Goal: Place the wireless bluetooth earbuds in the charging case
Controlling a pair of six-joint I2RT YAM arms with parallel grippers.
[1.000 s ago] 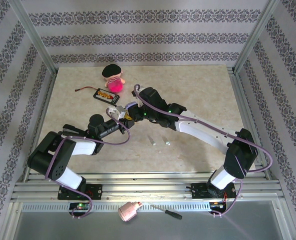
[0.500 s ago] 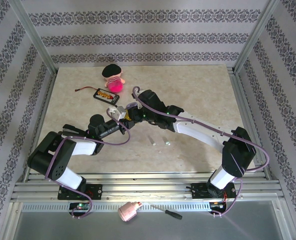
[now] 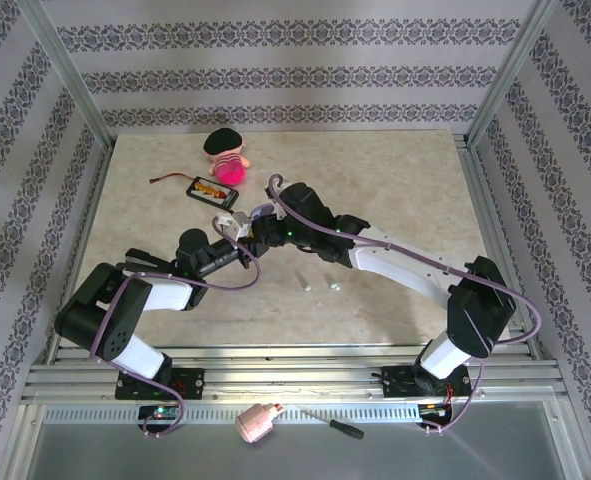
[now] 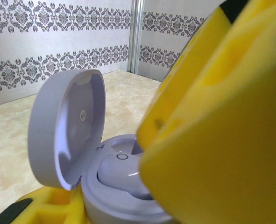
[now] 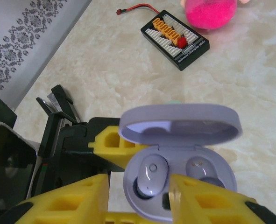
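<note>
Inside the open case point(image 5: 220, 173), in the left slot as the right wrist camera sees it, sits a lilac bud point(image 5: 152, 175) with its rounded back up. Whether the slot next to it is filled, I cannot tell. The lid point(image 5: 180, 123) stands upright behind the bud. The left gripper point(image 4: 123, 191) grasps the case, with one yellow finger point(image 4: 212, 140) pressed on each side of its lower half, and holds it over the table point(image 3: 395, 190), left of the middle. The right gripper point(image 5: 140, 183) hangs just above the case with its jaws apart; nothing is between them and they do not touch the bud. Two small white things point(image 3: 302, 280) lie loose on the table near the case, toward the arm bases, close to each other. Farther back lie a black board point(image 3: 213, 190) with orange plugs and a pink doll point(image 3: 227, 155).
</note>
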